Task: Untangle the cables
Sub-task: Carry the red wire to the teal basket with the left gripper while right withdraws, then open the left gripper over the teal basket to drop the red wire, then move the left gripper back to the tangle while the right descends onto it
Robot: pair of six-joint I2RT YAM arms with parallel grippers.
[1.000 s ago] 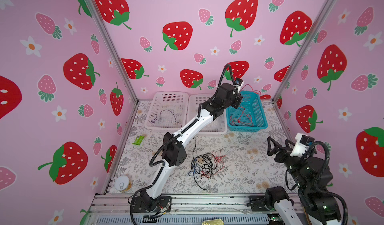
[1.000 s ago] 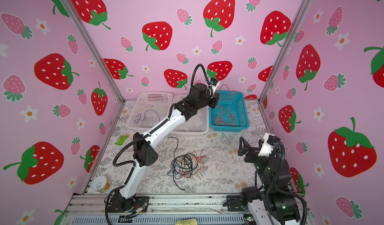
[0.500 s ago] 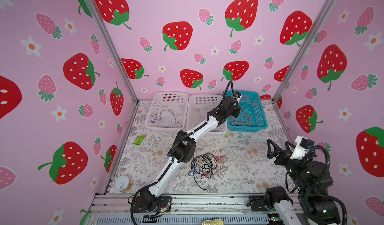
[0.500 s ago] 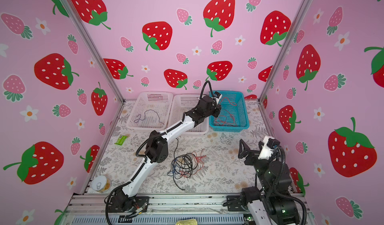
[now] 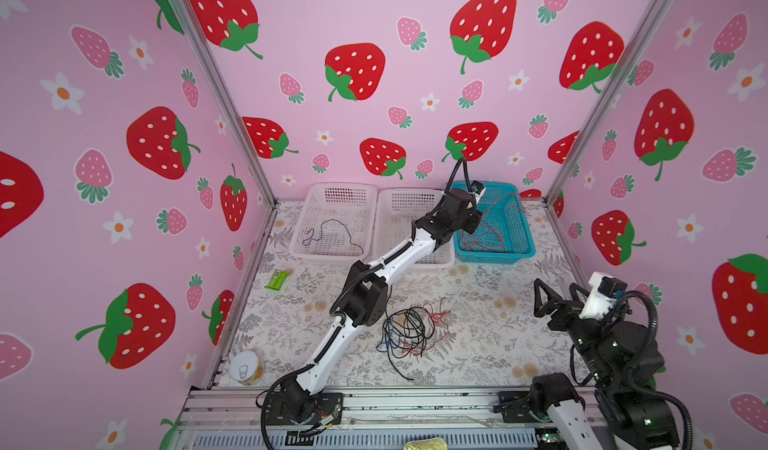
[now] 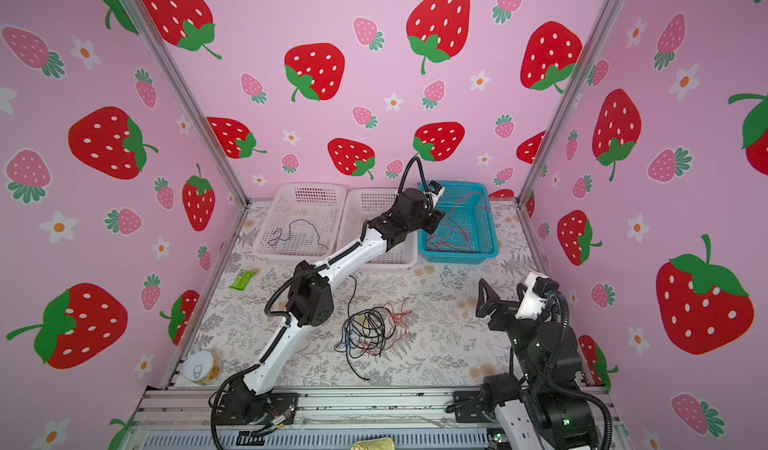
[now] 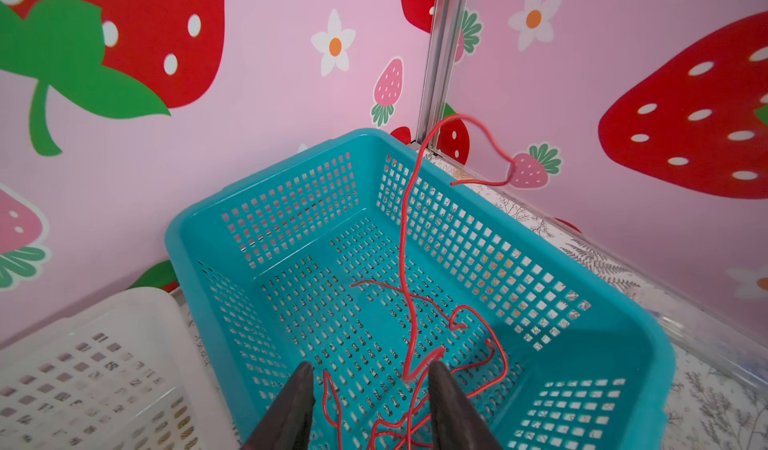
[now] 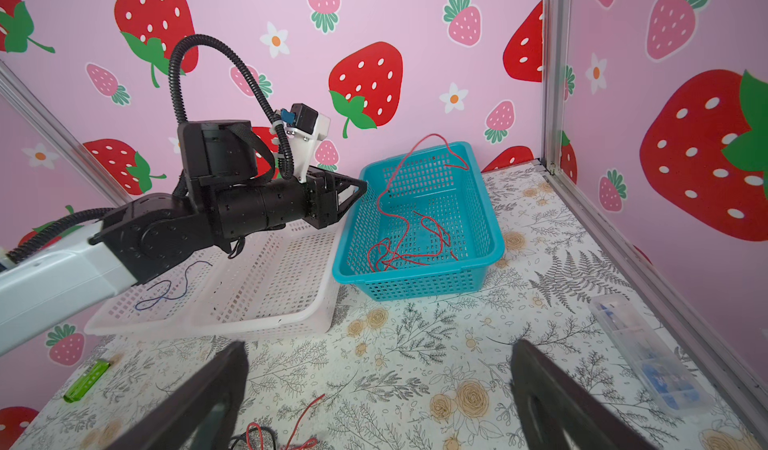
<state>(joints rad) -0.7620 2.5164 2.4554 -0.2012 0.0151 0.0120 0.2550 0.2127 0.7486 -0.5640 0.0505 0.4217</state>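
Observation:
A tangle of black, red and blue cables (image 5: 405, 331) (image 6: 368, 331) lies mid-table; its edge shows in the right wrist view (image 8: 266, 435). One red cable (image 7: 411, 302) (image 8: 407, 235) lies loose in the teal basket (image 5: 519, 235) (image 6: 484, 235), with one end arching over the far rim. My left gripper (image 7: 370, 385) (image 5: 473, 223) (image 8: 361, 188) hovers over that basket, open; the red cable passes between its fingers, ungripped. A dark blue cable (image 5: 332, 231) (image 8: 166, 294) rests in the far-left white basket. My right gripper (image 8: 378, 369) (image 5: 555, 298) (image 6: 496, 298) stands open and empty at the right.
Two white baskets (image 5: 353, 194) (image 5: 415, 196) stand beside the teal one at the back. A green packet (image 5: 277, 279) and a tin can (image 5: 246, 368) lie by the left wall. A clear plastic box (image 8: 640, 352) lies along the right wall.
My left arm has stretched out and dropped lower over the teal basket, and its jaws have opened, letting go of the red cable. The right arm has barely moved.

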